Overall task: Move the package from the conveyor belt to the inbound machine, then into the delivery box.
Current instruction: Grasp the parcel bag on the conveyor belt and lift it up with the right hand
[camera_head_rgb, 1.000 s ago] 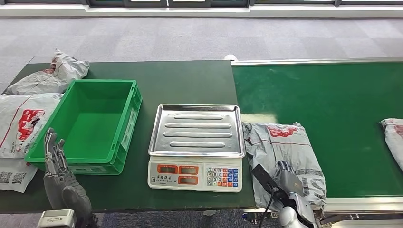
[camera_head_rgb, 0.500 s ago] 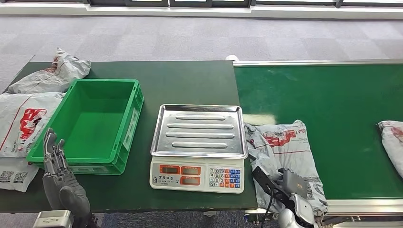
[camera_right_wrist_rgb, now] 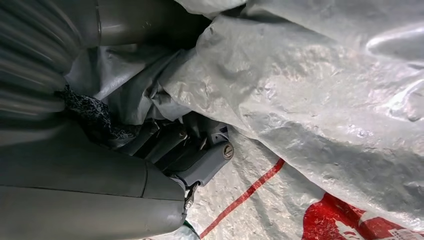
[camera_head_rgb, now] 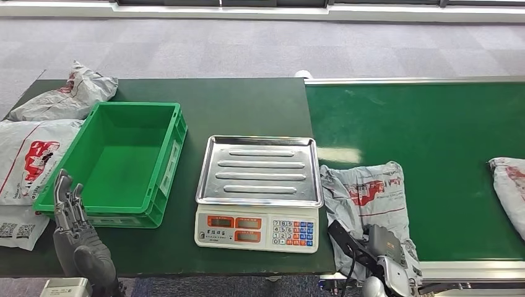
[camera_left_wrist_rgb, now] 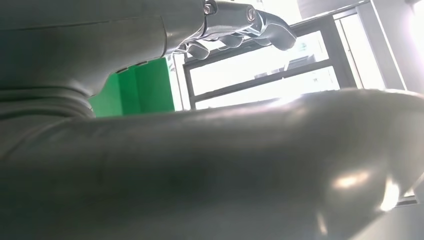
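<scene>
green belt (camera_head_rgb: 433,142): right hand (camera_head_rgb: 387,247) has fingers dug into soft, crinkly bag (camera_head_rgb: 368,198), looks like a grip. light, slippery film; bunch near edge. left hand (camera_head_rgb: 74,229) spread, empty.

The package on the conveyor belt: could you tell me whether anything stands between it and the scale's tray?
Nothing visible does. The package lies on the belt right beside the scale, whose steel tray is bare. The right hand already grips the package's near end, its fingers dug into the wrapping.
</scene>
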Motion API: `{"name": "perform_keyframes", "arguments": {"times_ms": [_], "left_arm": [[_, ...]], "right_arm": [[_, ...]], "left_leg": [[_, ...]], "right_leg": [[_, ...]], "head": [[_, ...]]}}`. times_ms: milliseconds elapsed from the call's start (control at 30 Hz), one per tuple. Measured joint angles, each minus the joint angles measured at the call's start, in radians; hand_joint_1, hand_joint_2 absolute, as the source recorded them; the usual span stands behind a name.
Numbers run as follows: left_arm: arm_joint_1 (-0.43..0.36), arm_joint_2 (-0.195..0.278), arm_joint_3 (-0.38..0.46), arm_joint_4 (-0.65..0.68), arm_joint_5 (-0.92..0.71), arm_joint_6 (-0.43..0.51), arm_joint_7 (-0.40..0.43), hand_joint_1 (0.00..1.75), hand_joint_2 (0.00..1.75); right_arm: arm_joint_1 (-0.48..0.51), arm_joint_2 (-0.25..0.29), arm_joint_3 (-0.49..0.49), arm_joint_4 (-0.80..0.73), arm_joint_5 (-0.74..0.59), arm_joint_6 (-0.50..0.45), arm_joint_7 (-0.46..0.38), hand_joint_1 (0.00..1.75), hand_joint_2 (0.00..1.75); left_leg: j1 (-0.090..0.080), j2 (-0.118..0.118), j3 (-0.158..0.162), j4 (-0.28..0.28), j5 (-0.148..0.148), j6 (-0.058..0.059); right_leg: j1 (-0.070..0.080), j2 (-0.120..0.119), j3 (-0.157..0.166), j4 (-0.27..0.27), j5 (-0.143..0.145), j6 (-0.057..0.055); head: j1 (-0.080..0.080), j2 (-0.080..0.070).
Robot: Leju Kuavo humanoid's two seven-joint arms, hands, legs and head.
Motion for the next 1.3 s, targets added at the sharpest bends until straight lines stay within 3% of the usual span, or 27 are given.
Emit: {"name": "perform_keyframes", "arguments": {"times_ms": [267,500,767,900,1067,1200,1300], "left_arm": [[0.017,-0.012,0.007,-0.020,-0.001,-0.022,-0.009,0.00,0.00],[0.042,-0.033,0.017,-0.033,-0.002,-0.044,-0.030,0.00,0.00],[0.045,-0.047,0.028,-0.033,-0.003,-0.050,-0.035,0.00,0.00],[0.045,-0.051,0.029,-0.032,0.000,-0.060,-0.045,0.00,0.00],[0.030,-0.053,0.029,-0.021,0.019,-0.083,-0.060,0.00,0.00],[0.006,-0.058,0.030,-0.010,0.020,-0.099,-0.062,0.00,0.00],[-0.010,-0.062,0.030,0.001,0.019,-0.102,-0.068,0.00,0.00]], "right_arm": [[0.083,0.010,0.000,-0.163,0.074,-0.033,0.051,1.75,1.75],[0.156,-0.001,-0.011,-0.511,0.286,-0.097,0.142,1.75,1.75],[0.180,-0.008,-0.011,-0.683,0.304,-0.098,0.159,1.75,1.75],[0.183,-0.021,0.000,-0.718,0.308,-0.154,0.153,1.75,1.75],[0.104,-0.081,0.088,-0.735,0.230,-0.161,0.104,1.75,1.75],[-0.054,-0.108,0.219,-0.657,0.069,-0.153,-0.036,1.75,1.75],[-0.187,-0.097,0.355,-0.569,-0.036,-0.144,-0.133,1.75,1.75]], "left_leg": [[-0.001,-0.004,-0.006,0.000,0.000,0.000],[-0.001,-0.002,-0.011,0.000,0.001,0.000],[-0.001,-0.002,-0.012,0.000,0.001,0.000],[-0.001,-0.002,-0.016,0.000,0.001,0.000],[-0.001,0.002,-0.021,0.000,0.001,0.000],[-0.001,0.005,-0.020,0.000,0.003,-0.001],[-0.001,0.005,-0.019,0.000,0.006,-0.003]], "right_leg": [[0.000,-0.004,-0.003,0.000,0.000,0.001],[-0.001,-0.001,-0.011,0.001,0.001,0.001],[-0.001,-0.001,-0.011,0.002,0.001,0.001],[-0.001,-0.001,-0.011,0.002,0.001,0.001],[-0.001,0.002,-0.012,0.002,0.002,0.000],[-0.001,0.006,-0.013,0.003,0.005,0.000],[-0.001,0.006,-0.016,0.005,0.006,-0.001]], "head": [[0.000,0.000],[0.000,0.000],[0.000,0.000],[0.000,0.000],[0.000,0.000],[0.000,0.000],[0.000,0.000]]}}
